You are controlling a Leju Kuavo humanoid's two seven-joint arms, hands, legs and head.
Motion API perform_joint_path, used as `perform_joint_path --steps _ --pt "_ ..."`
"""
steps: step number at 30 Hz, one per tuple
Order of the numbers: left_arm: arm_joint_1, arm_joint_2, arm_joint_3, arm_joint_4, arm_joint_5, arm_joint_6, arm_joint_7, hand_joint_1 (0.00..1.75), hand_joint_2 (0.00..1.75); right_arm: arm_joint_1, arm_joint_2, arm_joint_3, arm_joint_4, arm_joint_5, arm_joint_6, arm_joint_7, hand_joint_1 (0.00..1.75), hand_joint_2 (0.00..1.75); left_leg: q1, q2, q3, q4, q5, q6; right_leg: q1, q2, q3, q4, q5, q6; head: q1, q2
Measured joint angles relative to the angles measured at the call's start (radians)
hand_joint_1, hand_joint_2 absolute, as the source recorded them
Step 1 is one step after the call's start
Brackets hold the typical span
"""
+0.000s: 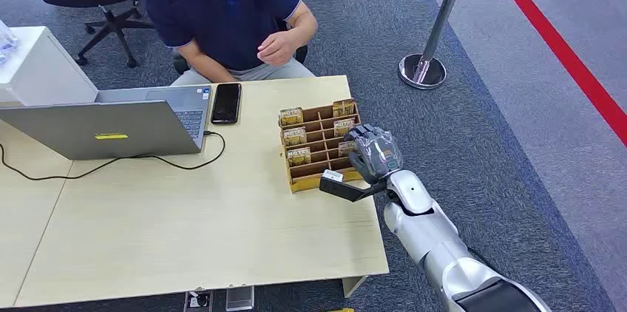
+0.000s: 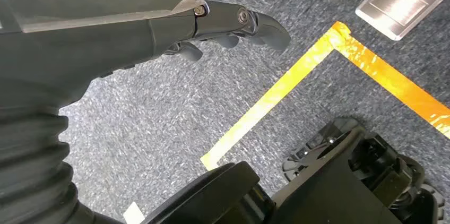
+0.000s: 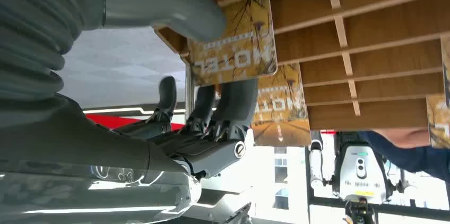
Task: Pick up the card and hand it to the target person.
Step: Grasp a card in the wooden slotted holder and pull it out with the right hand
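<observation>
Fingers of our right hand (image 1: 375,152), lower right of centre, curl around a yellow hotel card (image 3: 233,41) standing upright in the slotted wooden rack (image 1: 319,143); the seated person (image 1: 225,9) waits upper centre, beyond.

Worktop (image 1: 185,231) pale matt wood laminate; card rack (image 1: 314,179) bare wood; cards (image 3: 233,38) glossy printed; floor carpet (image 2: 159,118) rough grey.

Right hand (image 1: 375,152) hides organizer's (image 1: 322,146) near corner; person's (image 1: 229,9) head cut off by frame.
</observation>
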Motion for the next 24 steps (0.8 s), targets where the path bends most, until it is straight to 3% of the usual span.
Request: perform_joint_path --steps 2,6,23,24 --pt "0.0 0.0 0.0 0.0 -0.004 0.003 0.0 0.0 1.75 0.002 0.0 0.0 0.0 0.0 0.0 -0.001 1.75 1.75 0.0 0.0 0.0 0.0 0.0 0.0 0.0 0.0 0.0 0.0 0.0 0.0 0.0 0.0" --pt "0.001 0.0 -0.003 0.0 -0.009 0.003 0.004 0.0 0.0 0.005 0.0 0.0 -0.001 -0.004 0.0 -0.003 1.75 1.75 0.0 0.0 0.0 0.0 0.0 0.0 0.0 0.0 0.0 0.0 0.0 0.0 0.0 0.0" --pt "0.004 0.002 -0.003 0.0 -0.008 0.018 0.026 0.0 0.0 0.009 -0.001 0.0 -0.008 -0.005 0.001 0.005 1.73 1.75 0.0 0.0 0.0 0.0 0.0 0.0 0.0 0.0 0.0 0.0 0.0 0.0 0.0 0.0" --pt "0.004 0.002 -0.003 0.0 -0.008 0.018 0.024 0.0 0.0 0.009 -0.001 0.0 -0.008 -0.005 0.001 0.005 1.3 1.75 0.0 0.0 0.0 0.0 0.0 0.0 0.0 0.0 0.0 0.0 0.0 0.0 0.0 0.0"
